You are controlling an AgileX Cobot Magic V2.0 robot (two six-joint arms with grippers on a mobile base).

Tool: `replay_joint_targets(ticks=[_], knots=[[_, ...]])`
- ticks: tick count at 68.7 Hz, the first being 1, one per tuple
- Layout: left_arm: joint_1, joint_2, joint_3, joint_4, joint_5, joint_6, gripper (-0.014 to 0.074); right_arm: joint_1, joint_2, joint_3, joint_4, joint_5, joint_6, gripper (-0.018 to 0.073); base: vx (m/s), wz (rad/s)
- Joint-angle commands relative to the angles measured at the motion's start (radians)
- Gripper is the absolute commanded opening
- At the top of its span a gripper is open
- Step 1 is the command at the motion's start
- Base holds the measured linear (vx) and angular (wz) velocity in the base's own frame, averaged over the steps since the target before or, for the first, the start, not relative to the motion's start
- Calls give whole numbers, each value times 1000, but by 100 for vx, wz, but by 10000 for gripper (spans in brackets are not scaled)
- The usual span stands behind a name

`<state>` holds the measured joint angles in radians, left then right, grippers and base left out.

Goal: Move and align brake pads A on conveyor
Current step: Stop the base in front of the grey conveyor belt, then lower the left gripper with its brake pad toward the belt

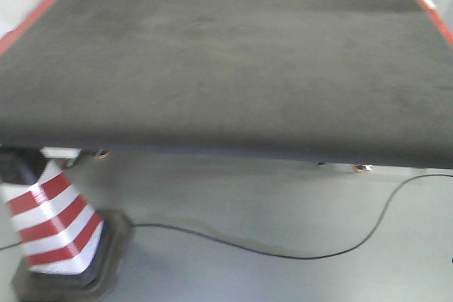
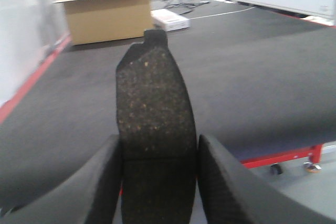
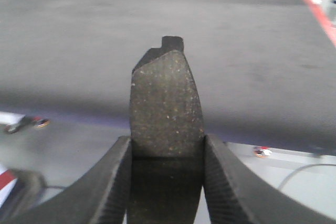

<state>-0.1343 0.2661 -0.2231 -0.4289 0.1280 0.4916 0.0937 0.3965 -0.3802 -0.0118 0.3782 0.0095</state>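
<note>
In the left wrist view a dark grey speckled brake pad (image 2: 155, 108) with a notched tip sticks out between the fingers of my left gripper (image 2: 159, 166), which is shut on it. My right gripper (image 3: 167, 163) is likewise shut on a second brake pad (image 3: 167, 103). Both pads hang in the air near the front edge of the conveyor (image 1: 226, 61), a wide charcoal belt with red side edges. No pad lies on the belt in the front view, and neither gripper shows there.
A red and white striped cone (image 1: 53, 228) stands on the floor under the belt's front left corner. A black cable (image 1: 283, 252) runs across the grey floor. A cardboard box (image 2: 107, 11) and a flat white box (image 2: 169, 19) sit at the belt's far end.
</note>
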Motion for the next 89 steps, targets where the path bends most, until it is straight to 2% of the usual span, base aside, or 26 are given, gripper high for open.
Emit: replay_joint_targets(ticks=[1,21,59,89], knots=[[-4,7,-32,-17,-92,-7,57,-2,3,-30,-9,-92,-4,36,26,-46],[-4,7,-32,-17,-92,-7,57,-2,3,-30,-9,-92,-4,36,31,-25],[-4,9,-32,-17,-90,-7,57,-2,6,-30,-9,-93,-10,36,35,2],[-4,8,-32,-17,-89,-7,57,-2,8,-30,-9,-93,-10,36,12,1]])
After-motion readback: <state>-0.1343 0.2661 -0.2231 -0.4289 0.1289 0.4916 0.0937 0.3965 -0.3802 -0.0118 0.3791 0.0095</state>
